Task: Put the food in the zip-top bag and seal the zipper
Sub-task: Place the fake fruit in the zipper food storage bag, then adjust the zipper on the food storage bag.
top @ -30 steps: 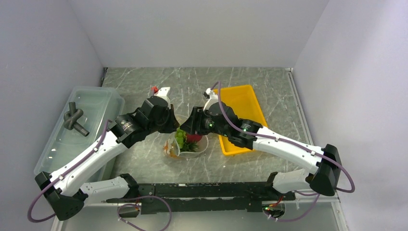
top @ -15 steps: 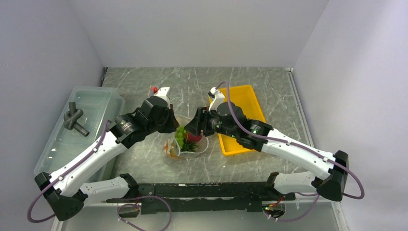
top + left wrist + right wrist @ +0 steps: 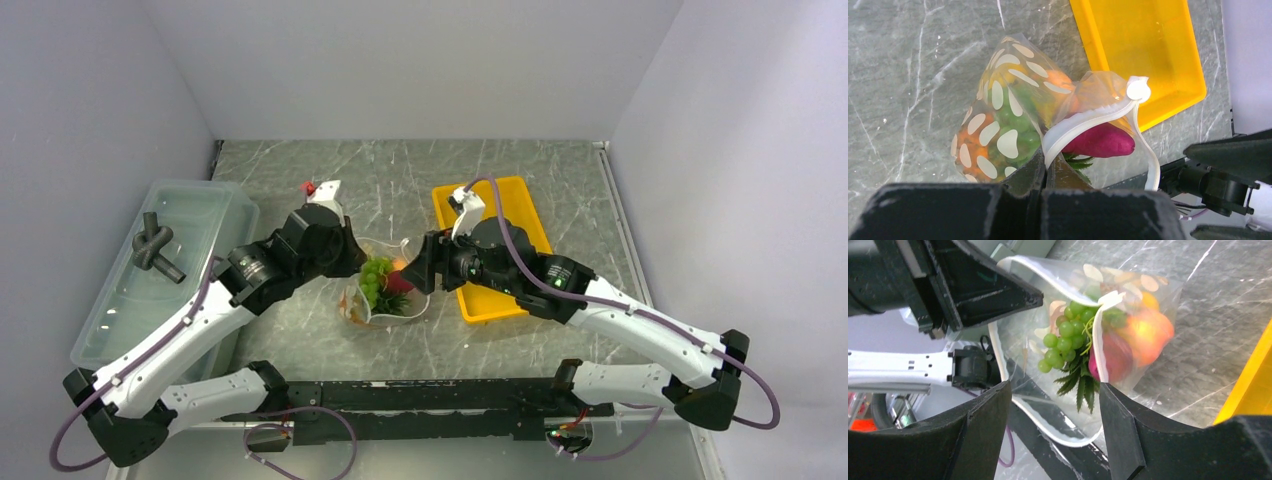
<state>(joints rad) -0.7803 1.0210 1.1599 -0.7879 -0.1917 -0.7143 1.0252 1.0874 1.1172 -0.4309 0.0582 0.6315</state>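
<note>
Arms: left arm [image 3: 190,325] and right arm [image 3: 640,322], white shells, black joints.
Cables: purple cable [image 3: 490,179] looping along each.
Tools: left tool [image 3: 1044,172], right tool [image 3: 1055,390], matte black, angular.

Overhead view wide; both wrist views close, sharing zip-top bag [image 3: 993,125]

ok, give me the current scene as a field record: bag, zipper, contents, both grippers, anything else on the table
bag: zip-top bag, clear with white dots, beside the yellow tray
zipper: zipper open, not sealed
contents: green grapes, peach-coloured fruit, pineapple inside; dark red-purple piece at the mouth
left gripper: left gripper shut on the zipper strip
right gripper: right gripper open, facing the bag mouth, holding nothing
tray: visible part bare
other: lidded bin at left, grey knotted piece on its lid
</note>
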